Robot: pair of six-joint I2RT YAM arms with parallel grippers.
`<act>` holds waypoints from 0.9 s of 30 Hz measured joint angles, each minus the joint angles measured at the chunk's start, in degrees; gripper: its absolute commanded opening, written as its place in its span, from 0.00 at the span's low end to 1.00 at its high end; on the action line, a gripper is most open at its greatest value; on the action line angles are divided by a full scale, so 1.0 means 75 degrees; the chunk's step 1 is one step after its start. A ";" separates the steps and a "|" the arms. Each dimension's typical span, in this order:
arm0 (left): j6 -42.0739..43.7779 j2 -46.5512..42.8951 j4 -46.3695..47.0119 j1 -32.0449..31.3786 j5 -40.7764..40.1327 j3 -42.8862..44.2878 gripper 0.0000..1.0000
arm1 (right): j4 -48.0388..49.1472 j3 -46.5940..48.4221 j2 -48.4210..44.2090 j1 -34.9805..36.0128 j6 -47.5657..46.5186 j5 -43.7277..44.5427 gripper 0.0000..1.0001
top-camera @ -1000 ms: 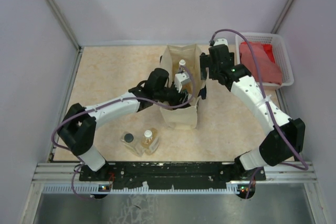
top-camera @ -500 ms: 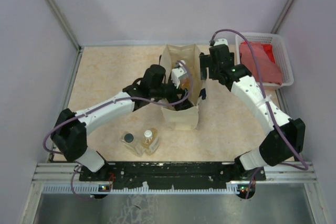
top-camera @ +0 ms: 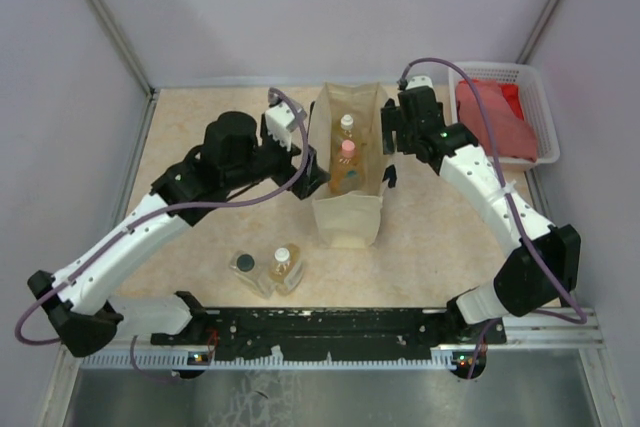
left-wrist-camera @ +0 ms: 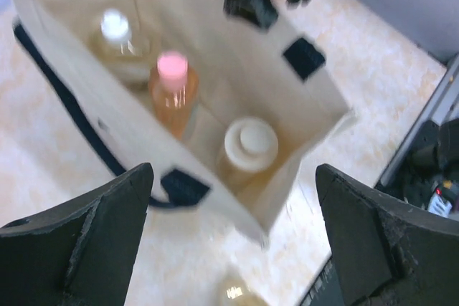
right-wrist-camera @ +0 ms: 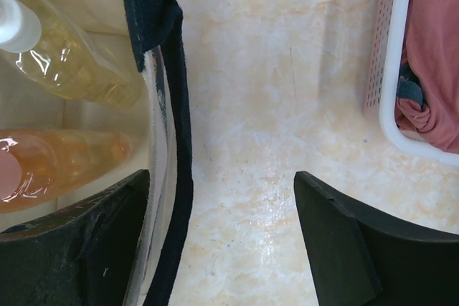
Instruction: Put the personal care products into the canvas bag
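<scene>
Two products, dark-capped bottle [top-camera: 245, 265] and white-capped bottle [top-camera: 284, 263], stand outside the canvas bag [top-camera: 348, 219]; probably light, rigid and slick, best pinched mid-body; left gripper [left-wrist-camera: 233, 206] and right gripper [right-wrist-camera: 222, 241] gape empty.

- Over in the far right corner sits a white slatted plastic basket [top-camera: 548, 127], right up against the wall; the right wrist camera catches its ribbed side [right-wrist-camera: 384, 69] and rounded rim.
- Inside it, a crumpled red cloth [top-camera: 495, 117] fills nearly the whole basket, and up close [right-wrist-camera: 430, 48] a dark teal patch peeks out of the folds near the basket wall.
- Underneath everything is a beige marbled tabletop [top-camera: 220, 117], glossy and mottled in the close view [right-wrist-camera: 287, 105].
- Pale lilac wall panels [top-camera: 330, 7] enclose three sides, with grey metal strips [top-camera: 105, 22] running down the corners.
- Along the near edge runs a black mounting bar [top-camera: 330, 322] on a ribbed aluminium rail [top-camera: 330, 357].
</scene>
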 measured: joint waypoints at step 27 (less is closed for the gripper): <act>-0.1801 -0.1323 -0.3614 -0.0099 0.0358 -0.2830 0.99 | -0.0096 0.0015 0.0192 0.0000 -0.0201 0.0117 0.83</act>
